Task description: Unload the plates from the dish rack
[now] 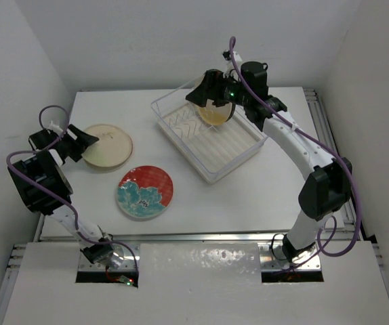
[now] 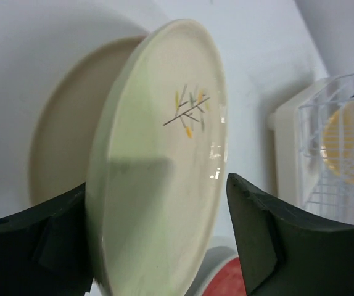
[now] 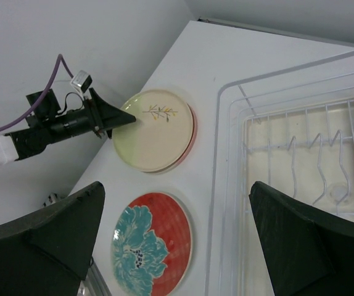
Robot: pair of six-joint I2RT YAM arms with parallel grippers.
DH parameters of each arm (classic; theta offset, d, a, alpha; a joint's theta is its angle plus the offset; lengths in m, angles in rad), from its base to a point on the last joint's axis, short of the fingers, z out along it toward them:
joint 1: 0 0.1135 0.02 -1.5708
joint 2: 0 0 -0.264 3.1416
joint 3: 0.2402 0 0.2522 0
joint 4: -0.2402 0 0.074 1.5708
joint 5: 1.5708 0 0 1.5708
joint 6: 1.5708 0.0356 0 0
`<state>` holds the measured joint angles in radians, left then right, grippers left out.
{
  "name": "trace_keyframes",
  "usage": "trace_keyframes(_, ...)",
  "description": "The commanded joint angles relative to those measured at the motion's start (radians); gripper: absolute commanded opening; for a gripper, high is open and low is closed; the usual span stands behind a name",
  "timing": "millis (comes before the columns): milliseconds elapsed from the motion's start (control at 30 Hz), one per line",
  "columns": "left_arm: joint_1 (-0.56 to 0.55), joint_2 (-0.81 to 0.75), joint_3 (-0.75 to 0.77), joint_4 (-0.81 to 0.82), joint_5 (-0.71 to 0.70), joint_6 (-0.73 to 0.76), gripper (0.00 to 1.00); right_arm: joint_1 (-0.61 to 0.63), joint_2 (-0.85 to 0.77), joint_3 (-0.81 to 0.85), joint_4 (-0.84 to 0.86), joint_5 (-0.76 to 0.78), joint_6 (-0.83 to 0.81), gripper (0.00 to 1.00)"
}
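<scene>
Three plates [image 1: 145, 192] on table [image 1: 249, 196], perhaps one in dish rack [image 1: 235, 145].

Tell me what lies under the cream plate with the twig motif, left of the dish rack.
A second plate, beige, lies under the cream plate; only its rim and one side show. Its face is covered, so any motif cannot be seen.

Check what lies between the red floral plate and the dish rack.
Only bare table between red floral plate and dish rack, seen from top external.
</scene>
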<state>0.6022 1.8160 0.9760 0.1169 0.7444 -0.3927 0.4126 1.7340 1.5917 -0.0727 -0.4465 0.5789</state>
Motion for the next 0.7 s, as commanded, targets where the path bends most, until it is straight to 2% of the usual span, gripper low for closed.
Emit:
trace_keyframes(0,0.008,-0.027,0.064,-0.075,-0.074,0.17,0.71,-0.005,-0.042,0.027,0.022,0.002,-0.013,0.99)
trace_keyframes(167,0.001,-0.024,0.101,-0.166,-0.148,0.265,0.79,-0.005,-0.042,0.024,0.031,0.002,-0.008,0.99)
trace_keyframes(267,-0.018,-0.023,0.106,-0.221,-0.215,0.352,0.81,-0.005,-0.04,0.021,0.034,0.0,-0.007,0.99)
trace_keyframes(500,-0.038,-0.006,0.125,-0.287,-0.284,0.46,0.77,-0.005,-0.04,0.014,0.037,-0.006,-0.005,0.99)
trace_keyframes(667,-0.094,-0.017,0.139,-0.322,-0.401,0.561,0.74,-0.003,-0.04,0.004,0.04,-0.006,-0.007,0.99)
